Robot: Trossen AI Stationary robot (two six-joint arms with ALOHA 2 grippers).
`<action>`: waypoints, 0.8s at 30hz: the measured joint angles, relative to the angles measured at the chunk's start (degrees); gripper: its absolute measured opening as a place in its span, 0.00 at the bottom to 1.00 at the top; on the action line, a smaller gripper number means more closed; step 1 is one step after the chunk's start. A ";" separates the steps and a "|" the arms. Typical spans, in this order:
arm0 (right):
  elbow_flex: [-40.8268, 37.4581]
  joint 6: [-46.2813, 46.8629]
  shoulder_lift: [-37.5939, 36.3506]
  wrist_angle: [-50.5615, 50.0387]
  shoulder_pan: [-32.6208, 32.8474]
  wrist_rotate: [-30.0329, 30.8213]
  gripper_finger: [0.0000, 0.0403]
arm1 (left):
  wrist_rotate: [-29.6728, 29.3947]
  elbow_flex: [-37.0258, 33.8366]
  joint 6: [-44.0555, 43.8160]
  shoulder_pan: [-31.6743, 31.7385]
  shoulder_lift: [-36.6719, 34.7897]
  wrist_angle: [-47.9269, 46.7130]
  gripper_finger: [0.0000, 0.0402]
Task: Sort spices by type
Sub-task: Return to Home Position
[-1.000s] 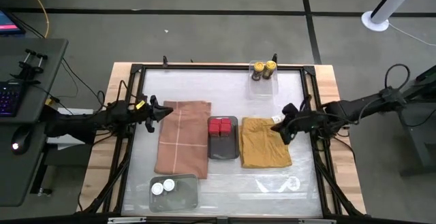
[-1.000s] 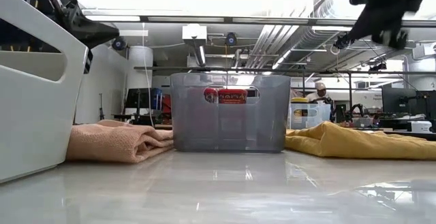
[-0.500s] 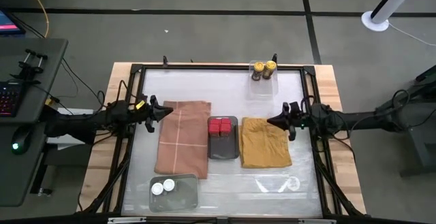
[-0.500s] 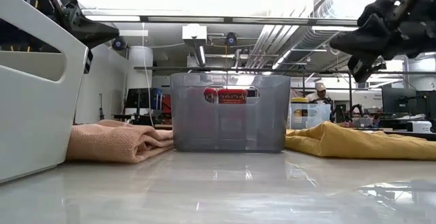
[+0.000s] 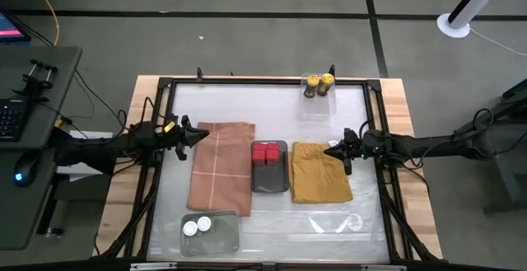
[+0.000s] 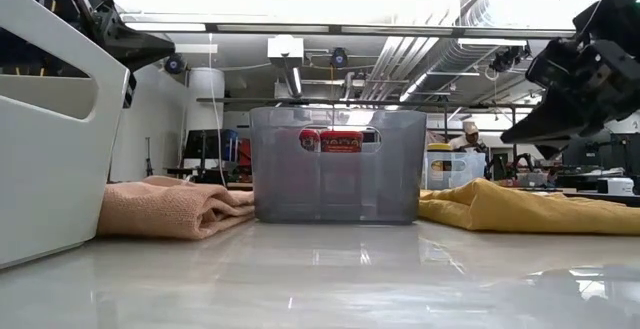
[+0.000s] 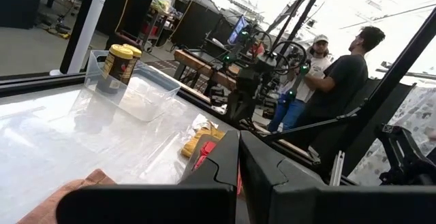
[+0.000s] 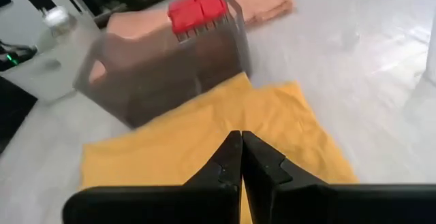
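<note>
Two red boxy tins (image 5: 265,152) (image 8: 197,9) stand in the dark grey tray (image 5: 270,180) at the table's middle. Two yellow-capped dark jars (image 5: 318,84) (image 7: 117,64) stand in a clear tray at the far edge. Two white-capped round jars (image 5: 196,226) sit in a clear tray (image 5: 224,236) at the near edge. My left gripper (image 5: 196,134) (image 7: 238,159) hovers shut by the peach cloth's left edge. My right gripper (image 5: 328,149) (image 8: 241,149) is shut and hangs above the yellow cloth's far right part, pointing toward the grey tray.
A folded peach cloth (image 5: 221,172) lies left of the grey tray and a folded yellow cloth (image 5: 319,176) right of it. A black frame (image 5: 247,80) rims the table. People (image 7: 327,81) stand in the room beyond the table. Bare tabletop (image 5: 247,106) lies toward the far edge.
My right gripper has come down toward the yellow cloth and shifted slightly toward the table's left. It has turned and now points down at a slant. The arm behind it has straightened. Left arm and all containers stay put.
</note>
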 joint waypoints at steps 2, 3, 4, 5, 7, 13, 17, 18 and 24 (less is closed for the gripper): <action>0.11 -0.12 0.07 -0.60 0.00 -0.06 0.00 | 0.00 0.00 0.00 0.00 0.00 -0.02 0.00; 0.11 -0.09 0.07 -0.62 0.00 -0.13 0.00 | 0.00 0.00 0.00 0.00 0.00 -0.02 0.00; 0.11 -0.12 0.06 -0.63 0.00 -0.14 0.00 | 0.00 0.00 0.00 0.01 0.00 -0.02 0.00; 0.11 -0.12 -0.05 -0.63 0.01 -0.15 0.00 | 0.00 0.00 0.00 0.02 0.00 -0.02 0.00; 0.11 -0.12 -1.24 -0.66 0.33 -0.15 0.00 | 0.00 0.00 0.00 0.02 0.00 -0.02 0.00; 0.11 -0.12 -10.07 -0.63 1.91 -0.18 0.00 | 0.00 0.00 0.00 0.02 0.00 -0.02 0.00; 0.11 -0.12 -15.25 -0.63 1.71 -0.18 0.00 | 0.00 0.00 0.00 0.00 -0.61 -0.10 0.00; 0.11 -0.12 -16.43 -0.63 1.53 -0.17 0.00 | 0.00 0.00 0.00 0.00 -0.98 -0.08 0.00; 0.11 -0.12 -19.54 -0.63 1.42 -0.17 0.00 | -0.02 0.00 0.02 0.20 -7.77 -0.40 0.00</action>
